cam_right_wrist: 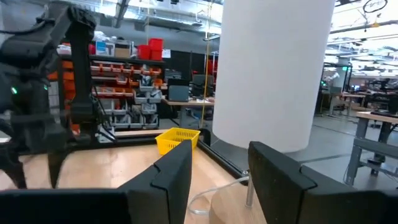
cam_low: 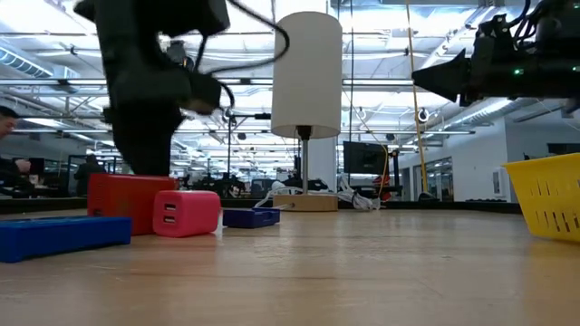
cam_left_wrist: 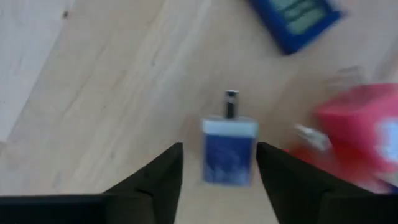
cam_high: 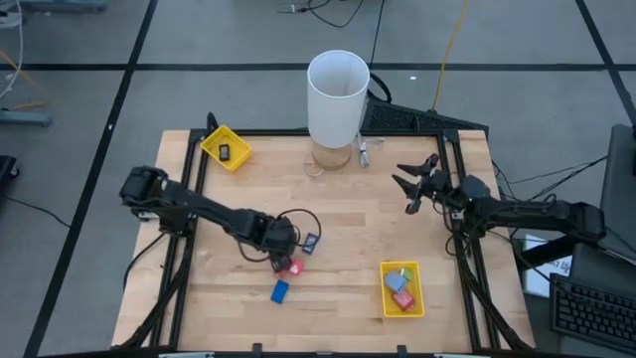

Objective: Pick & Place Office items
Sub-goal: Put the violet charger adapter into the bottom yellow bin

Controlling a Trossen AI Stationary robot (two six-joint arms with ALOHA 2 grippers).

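Wooden table (cam_high: pixel 348 214), workshop hall behind. Left gripper (cam_left_wrist: pixel 219 163) low over centre-left, fingers parted astride small blue item (cam_left_wrist: pixel 229 149), no contact evident. Red piece (cam_high: pixel 294 267) beside. Right gripper (cam_high: pixel 415 184) raised at right edge, empty, fingers apart.

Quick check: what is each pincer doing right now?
Left pincer: open, fingers either side of a small blue rectangular block, not gripping it.
Right pincer: open, empty, raised near the tall white cylinder.
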